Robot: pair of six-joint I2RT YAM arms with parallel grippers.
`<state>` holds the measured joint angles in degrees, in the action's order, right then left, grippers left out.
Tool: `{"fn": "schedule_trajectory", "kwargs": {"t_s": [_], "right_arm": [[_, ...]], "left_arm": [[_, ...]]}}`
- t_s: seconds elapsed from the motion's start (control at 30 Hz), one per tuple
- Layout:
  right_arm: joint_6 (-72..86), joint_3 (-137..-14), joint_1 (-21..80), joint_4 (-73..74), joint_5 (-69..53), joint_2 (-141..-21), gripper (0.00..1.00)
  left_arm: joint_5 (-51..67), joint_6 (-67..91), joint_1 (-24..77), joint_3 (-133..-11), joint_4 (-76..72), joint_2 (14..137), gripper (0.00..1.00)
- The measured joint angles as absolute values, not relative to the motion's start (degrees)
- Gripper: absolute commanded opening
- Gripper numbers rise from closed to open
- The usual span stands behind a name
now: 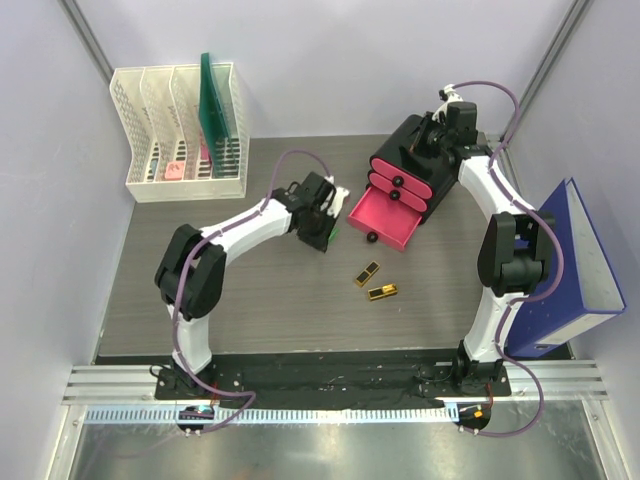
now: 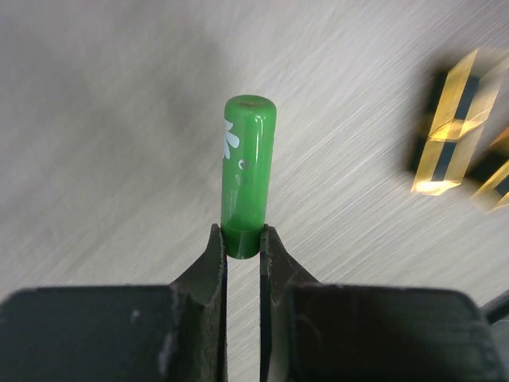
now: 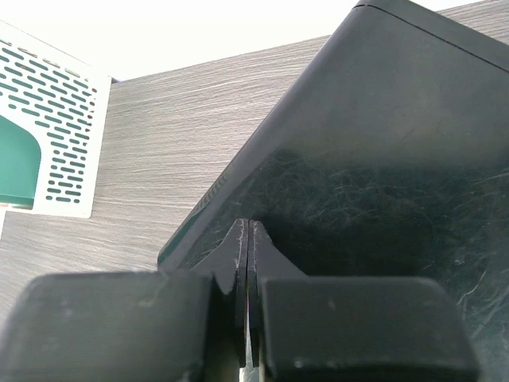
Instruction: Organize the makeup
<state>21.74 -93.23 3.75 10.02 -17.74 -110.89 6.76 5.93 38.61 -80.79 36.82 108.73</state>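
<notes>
My left gripper [image 1: 331, 217] is shut on the base of a slim green tube [image 2: 248, 171] with a white flower print and holds it above the table, just left of the open pink drawer [image 1: 385, 218]. In the left wrist view the jaws [image 2: 242, 239] pinch the tube's lower end. Two gold-black sticks [image 1: 367, 274] [image 1: 382, 292] lie on the table in front of the drawer; they show blurred in the left wrist view [image 2: 449, 131]. My right gripper [image 1: 432, 140] is shut and empty, resting on top of the black box [image 3: 382, 159]. Bottles, orange tube and compacts are out of view.
The black box with pink drawer fronts [image 1: 415, 165] stands at the back right, its lowest drawer pulled out. A white file rack [image 1: 180, 130] holding a green board [image 1: 215, 100] and a small pink block [image 1: 172, 171] stands at the back left. A blue binder [image 1: 575, 260] leans at the right edge.
</notes>
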Motion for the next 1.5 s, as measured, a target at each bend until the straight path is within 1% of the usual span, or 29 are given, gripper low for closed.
{"fn": "schedule_trajectory", "kwargs": {"t_s": [0.17, 0.4, 0.5, 0.63, 0.67, 0.7, 0.73, 0.77, 0.8, 0.83, 0.9, 0.93, 0.97, 1.03, 1.2, 1.37, 1.5], "right_arm": [[21.7, -93.3, 3.7, 10.1, -17.8, -111.0, 0.01], [21.7, -93.5, 3.7, 10.1, -17.9, -111.1, 0.01], [21.7, -93.6, 3.7, 10.1, -18.1, -111.3, 0.01], [21.7, -93.6, 3.7, 10.0, -18.2, -111.3, 0.01], [21.7, -93.6, 3.7, 10.0, -18.2, -111.3, 0.01], [21.7, -93.6, 3.7, 10.0, -18.2, -111.3, 0.01], [21.7, -93.6, 3.7, 10.0, -18.2, -111.3, 0.01], [21.7, -93.6, 3.7, 10.0, -18.2, -111.3, 0.01], [21.7, -93.6, 3.7, 10.0, -18.2, -111.4, 0.01], [21.8, -93.7, 3.7, 10.0, -18.2, -111.4, 0.01], [21.8, -93.6, 3.7, 10.0, -18.2, -111.4, 0.01], [21.8, -93.6, 3.7, 10.0, -18.2, -111.4, 0.01], [21.8, -93.6, 3.7, 10.0, -18.2, -111.4, 0.01], [21.8, -93.6, 3.7, 10.0, -18.2, -111.4, 0.01], [21.8, -93.6, 3.7, 10.0, -18.2, -111.4, 0.01], [21.8, -93.6, 3.7, 10.0, -18.2, -111.4, 0.01], [21.8, -93.6, 3.7, 10.0, -18.2, -111.4, 0.01]], "left_arm": [[10.6, 10.1, 38.6, -95.5, 35.2, 112.2, 0.00], [15.7, 16.1, 38.8, -114.5, 33.6, 124.1, 0.00], [16.5, 18.2, 39.1, -119.6, 33.5, 129.8, 0.00], [16.9, 20.4, 39.4, -122.4, 34.5, 134.4, 0.00], [16.9, 20.8, 39.4, -122.8, 34.7, 135.2, 0.02], [16.9, 21.1, 39.4, -123.5, 35.0, 136.0, 0.06], [16.9, 21.4, 39.4, -123.9, 35.3, 136.6, 0.16], [16.9, 21.8, 39.4, -124.3, 35.6, 136.9, 0.23], [16.8, 22.1, 39.5, -124.7, 35.8, 137.3, 0.32], [16.7, 22.2, 39.5, -125.0, 35.9, 137.4, 0.47], [16.6, 22.4, 39.5, -125.3, 36.1, 137.5, 0.56], [16.6, 22.5, 39.5, -125.4, 36.2, 137.5, 0.63], [16.5, 22.8, 39.5, -125.6, 36.3, 137.5, 0.66], [16.4, 22.7, 39.5, -125.6, 36.3, 137.5, 0.67], [16.0, 21.8, 39.5, -124.6, 36.5, 136.6, 0.65], [15.0, 17.8, 40.5, -115.4, 37.3, 128.8, 0.66], [13.7, 14.4, 43.7, -108.1, 38.2, 121.5, 0.67]]}}
